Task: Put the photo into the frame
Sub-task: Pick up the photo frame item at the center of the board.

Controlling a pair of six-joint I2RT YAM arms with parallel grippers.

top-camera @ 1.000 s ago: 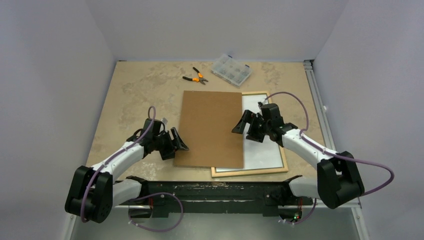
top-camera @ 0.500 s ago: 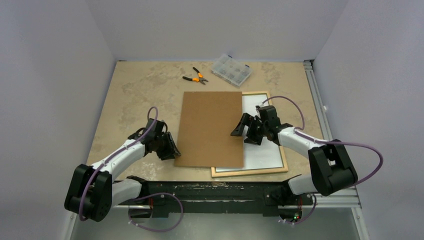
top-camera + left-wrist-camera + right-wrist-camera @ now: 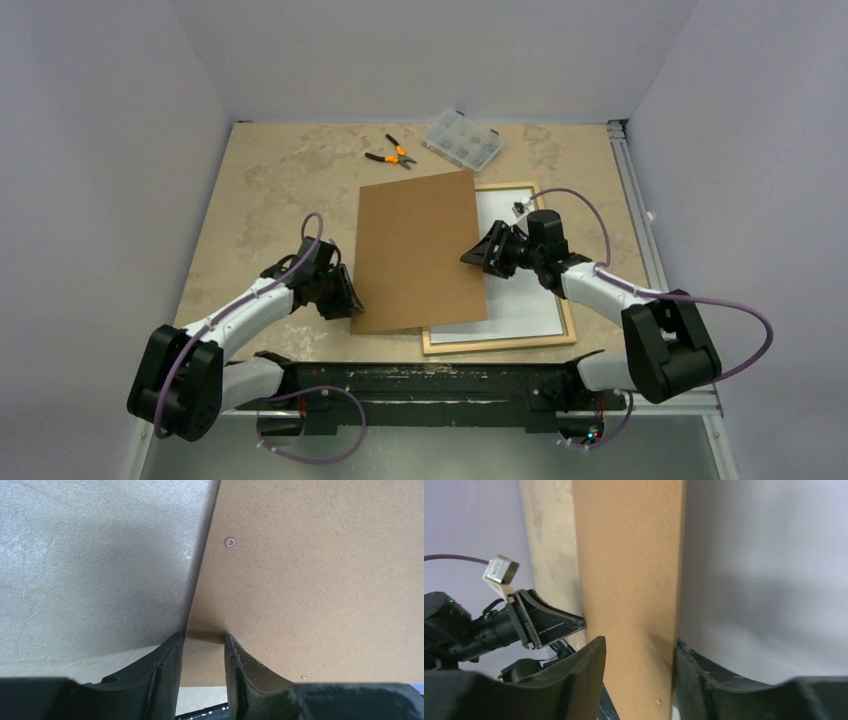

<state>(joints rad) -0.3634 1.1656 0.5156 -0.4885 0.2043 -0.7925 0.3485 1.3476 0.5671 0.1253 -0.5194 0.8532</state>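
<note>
The pale-wood frame [image 3: 500, 343] lies flat at centre right, and the photo [image 3: 522, 285] lies inside it, white side up. A brown fibreboard backing sheet [image 3: 420, 250] covers their left part, its right side raised. My left gripper [image 3: 345, 300] is at the sheet's lower left corner; in the left wrist view it [image 3: 205, 637] is partly open at that edge, one finger at the rim and one on top. My right gripper [image 3: 482, 255] straddles the sheet's right edge. In the right wrist view it [image 3: 639, 645] is open, one finger against the sheet [image 3: 629, 580] and the other clear of it.
Orange-handled pliers [image 3: 392, 155] and a clear compartment box [image 3: 462, 140] lie at the back of the table. A metal rail [image 3: 636, 210] runs along the right side. Grey walls close in on three sides.
The left gripper narrowed at the sheet's left edge. The right gripper narrowed at the right edge, and the sheet's right side rose and swung slightly.
</note>
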